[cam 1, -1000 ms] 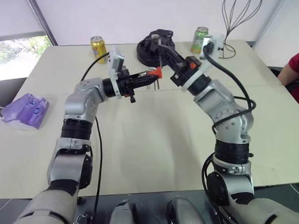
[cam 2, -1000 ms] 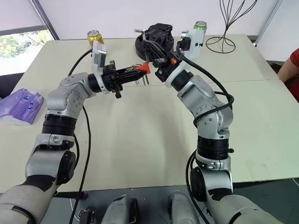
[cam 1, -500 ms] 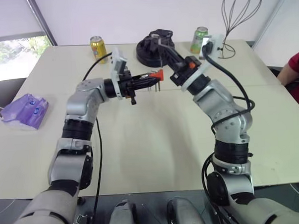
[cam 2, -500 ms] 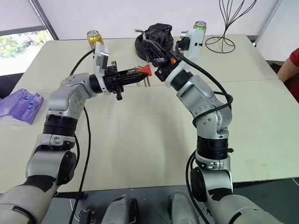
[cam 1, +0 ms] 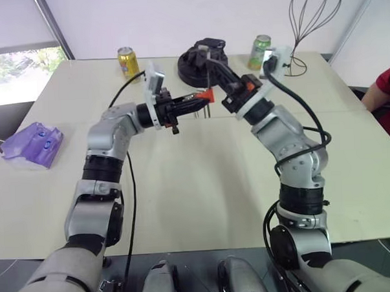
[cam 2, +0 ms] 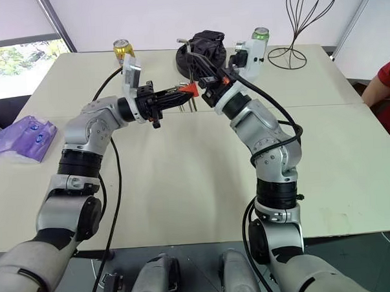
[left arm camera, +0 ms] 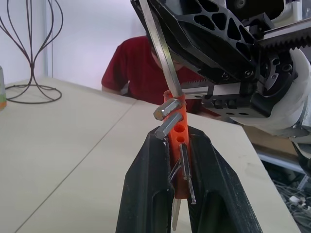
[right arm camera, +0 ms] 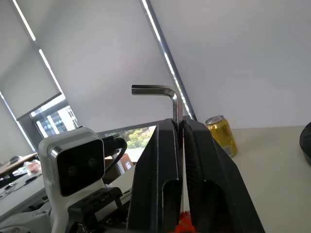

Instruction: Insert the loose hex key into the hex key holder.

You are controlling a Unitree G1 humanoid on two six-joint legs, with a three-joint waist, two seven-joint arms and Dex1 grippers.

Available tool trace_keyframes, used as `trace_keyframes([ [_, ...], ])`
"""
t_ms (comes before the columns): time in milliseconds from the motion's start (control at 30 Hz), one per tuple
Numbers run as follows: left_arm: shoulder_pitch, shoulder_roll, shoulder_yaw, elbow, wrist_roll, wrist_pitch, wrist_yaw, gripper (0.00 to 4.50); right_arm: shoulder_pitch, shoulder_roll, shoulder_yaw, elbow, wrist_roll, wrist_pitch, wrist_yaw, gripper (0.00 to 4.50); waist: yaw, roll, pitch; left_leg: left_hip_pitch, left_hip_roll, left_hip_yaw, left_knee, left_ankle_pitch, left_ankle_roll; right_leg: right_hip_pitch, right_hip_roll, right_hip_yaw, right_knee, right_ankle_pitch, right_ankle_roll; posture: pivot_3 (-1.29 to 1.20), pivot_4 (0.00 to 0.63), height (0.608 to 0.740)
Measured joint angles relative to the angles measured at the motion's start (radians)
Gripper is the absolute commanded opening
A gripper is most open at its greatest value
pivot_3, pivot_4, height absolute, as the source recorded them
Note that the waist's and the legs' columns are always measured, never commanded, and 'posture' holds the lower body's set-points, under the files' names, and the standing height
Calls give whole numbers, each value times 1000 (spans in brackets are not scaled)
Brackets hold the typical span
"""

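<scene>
The left gripper (left arm camera: 177, 160) pinches the red holder (left arm camera: 178, 145) up over the table. The right gripper (right arm camera: 181, 127) pinches the key (right arm camera: 167, 97), its tip at the holder. The key looks thin, hard and slippery; hold its long part.

Pale table (cam 1: 203, 184), yellow can (cam 1: 128, 61), green can (cam 1: 261, 50), black device (cam 1: 201, 60), wire whisk stand (cam 1: 309, 18), purple bag (cam 1: 33, 143)

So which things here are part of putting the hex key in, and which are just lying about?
In the job:
- loose hex key, in right gripper
- hex key holder, in left gripper

Lying about:
- yellow can
- green can
- purple bag
- wire whisk stand
</scene>
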Motion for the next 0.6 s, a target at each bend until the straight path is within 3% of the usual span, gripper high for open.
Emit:
trace_keyframes([
  [600, 2, 7, 4, -8, -15, 61, 17, 0, -1, -73, 52, 74, -33, -97, 83, 49, 0, 0, 0, 0, 0, 0, 0, 0, 0, 0, 0, 0, 0, 0, 0, 0, 150, 740],
])
